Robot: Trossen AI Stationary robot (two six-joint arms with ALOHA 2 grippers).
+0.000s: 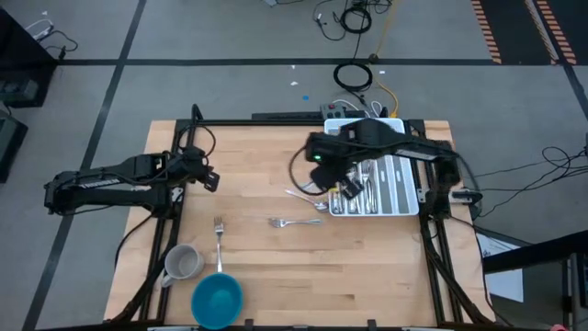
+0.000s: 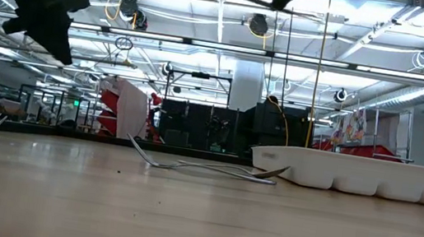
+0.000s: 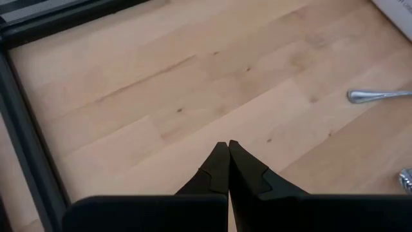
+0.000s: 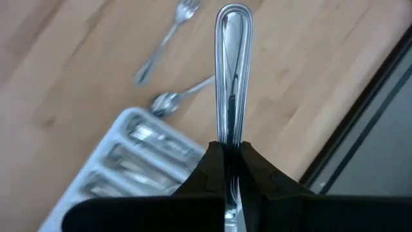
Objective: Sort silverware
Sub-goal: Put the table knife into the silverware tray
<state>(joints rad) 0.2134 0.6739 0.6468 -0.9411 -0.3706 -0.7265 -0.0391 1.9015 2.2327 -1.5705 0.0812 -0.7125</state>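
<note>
Two grippers are showing above the wooden surface [image 1: 276, 267]. Left gripper [image 3: 228, 147]: hovering over bare wood near the left edge, fingers pressed together, carrying nothing. Right gripper [image 4: 230, 151]: hanging over the left rim of the white organiser tray [image 1: 409, 188], which is sitting against the right edge toward the far side; its fingers are clamping a single piece of silverware [image 4: 232, 71] by one end, the long rounded handle pointing out past the fingertips. Which kind of utensil it is cannot be told, since the working end is hidden between the fingers.

Silverware in the tray: several pieces [image 1: 372, 184] are lying lengthwise in the compartments; an exact count is not readable from above.

Silverware loose on the surface:
- one spoon [image 1: 303, 196] is lying just beside the tray's left rim, bowl toward the tray;
- one fork [image 1: 296, 222] is lying near the middle, a little nearer the front edge than the spoon;
- one fork [image 1: 219, 241] is lying toward the front-left, tines pointing to the far edge, just beside the bowl.

Other items: one grey metal mug [image 1: 182, 264] is standing near the front-left corner, handle toward the left edge; one blue bowl [image 1: 217, 301] is standing at the front edge, next to the mug. From table height, the middle fork and the spoon appear to be overlapping in front of the tray.
</note>
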